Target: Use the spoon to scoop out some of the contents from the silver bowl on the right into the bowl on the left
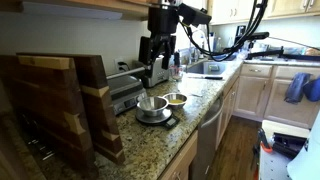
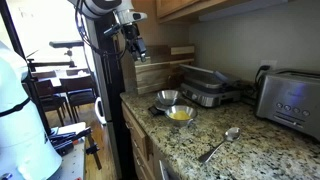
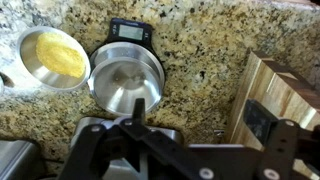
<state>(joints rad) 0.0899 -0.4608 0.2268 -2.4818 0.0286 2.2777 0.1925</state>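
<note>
Granite tabletop [image 2: 268, 152]; silver toaster [image 2: 290, 100] by wall, contact grill [image 2: 208, 90] beside it; wooden cutting boards [image 1: 60, 105] upright; black kitchen scale [image 3: 130, 32].

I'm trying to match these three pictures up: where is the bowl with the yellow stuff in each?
Exterior view: full bowl mid-picture on the counter, right of the empty bowl.
Exterior view: full bowl near the counter's front edge, in front of the empty bowl.
Wrist view: full bowl upper left, left of the empty bowl.
Shared landmark: the empty bowl on the scale.
</note>
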